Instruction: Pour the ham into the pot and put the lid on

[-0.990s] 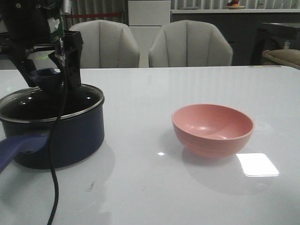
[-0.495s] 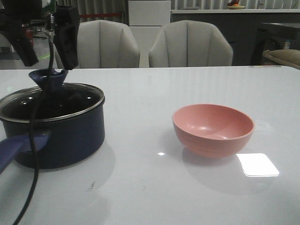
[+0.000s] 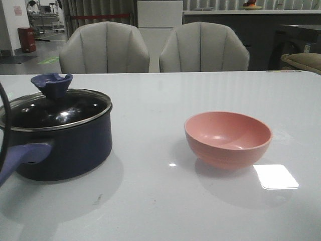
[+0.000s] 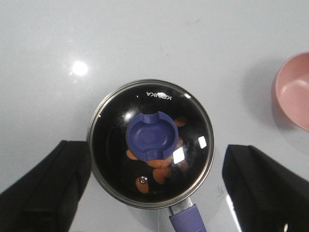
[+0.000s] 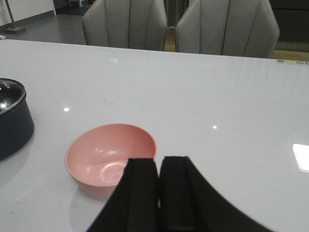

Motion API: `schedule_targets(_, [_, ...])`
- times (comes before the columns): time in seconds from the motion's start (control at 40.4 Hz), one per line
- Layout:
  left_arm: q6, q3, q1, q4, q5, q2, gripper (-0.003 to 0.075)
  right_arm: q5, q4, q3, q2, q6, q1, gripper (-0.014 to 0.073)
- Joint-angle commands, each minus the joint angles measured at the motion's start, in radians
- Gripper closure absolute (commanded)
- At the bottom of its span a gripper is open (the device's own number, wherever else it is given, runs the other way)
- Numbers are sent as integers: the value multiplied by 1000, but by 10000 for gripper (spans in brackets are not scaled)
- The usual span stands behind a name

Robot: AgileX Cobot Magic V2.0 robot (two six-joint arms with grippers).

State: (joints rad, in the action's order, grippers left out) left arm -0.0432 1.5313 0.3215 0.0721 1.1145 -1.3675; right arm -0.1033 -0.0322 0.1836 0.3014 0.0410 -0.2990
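Observation:
The dark navy pot (image 3: 65,145) stands at the table's left, its purplish-blue handle (image 3: 20,158) pointing toward me. The glass lid (image 3: 75,108) rests on the pot's rim, blue knob (image 3: 51,84) up. Seen from above in the left wrist view, orange ham pieces (image 4: 161,174) lie inside under the lid (image 4: 193,145). My left gripper (image 4: 155,147) hangs high above the knob (image 4: 152,136), open wide and empty. My right gripper (image 5: 159,166) is shut on nothing, on the near side of the pink bowl (image 5: 104,157). Neither gripper shows in the front view.
The empty pink bowl (image 3: 228,138) sits right of centre on the glossy white table (image 3: 160,201). Two grey chairs (image 3: 200,47) stand behind the far edge. A black cable (image 3: 3,130) hangs at the left border. The pot's side (image 5: 12,121) shows in the right wrist view.
My left gripper has let go of the lid knob and risen out of the front view. The lid stays seated on the pot. The bowl has not moved.

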Motion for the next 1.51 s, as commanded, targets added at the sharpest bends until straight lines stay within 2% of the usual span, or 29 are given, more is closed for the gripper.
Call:
schedule_targets(0.0, [1, -51, 6, 8, -103, 133, 136, 85, 1, 27, 5, -9, 4, 447])
schedule_targets(0.322, [1, -395, 6, 8, -269, 466, 136, 85, 1, 27, 5, -9, 4, 447])
schedule_targets(0.718, [1, -895, 6, 6, -669, 956, 136, 85, 1, 27, 5, -9, 4, 447])
schedule_targets(0.891, [1, -1094, 6, 6, -782, 1156, 136, 85, 1, 27, 5, -9, 4, 447])
schedule_targets(1.188, [1, -1290, 6, 6, -866, 1232, 145, 85, 1, 27, 5, -9, 4, 447])
schedule_targets(1.263, [1, -1299, 6, 6, -907, 1232, 213, 85, 1, 27, 5, -9, 4, 447])
schedule_targets(1.288, [1, -1299, 6, 6, -917, 1232, 303, 85, 1, 27, 5, -9, 4, 447])
schedule_targets(1.411, [1, -1299, 6, 6, -932, 1232, 589, 85, 1, 27, 5, -9, 4, 447])
schedule_targets(1.436, [1, -1299, 6, 6, -934, 1232, 624, 85, 1, 27, 5, -9, 4, 447])
schedule_targets(1.486, [1, -1299, 6, 6, -936, 1232, 591, 85, 1, 27, 5, -9, 4, 447])
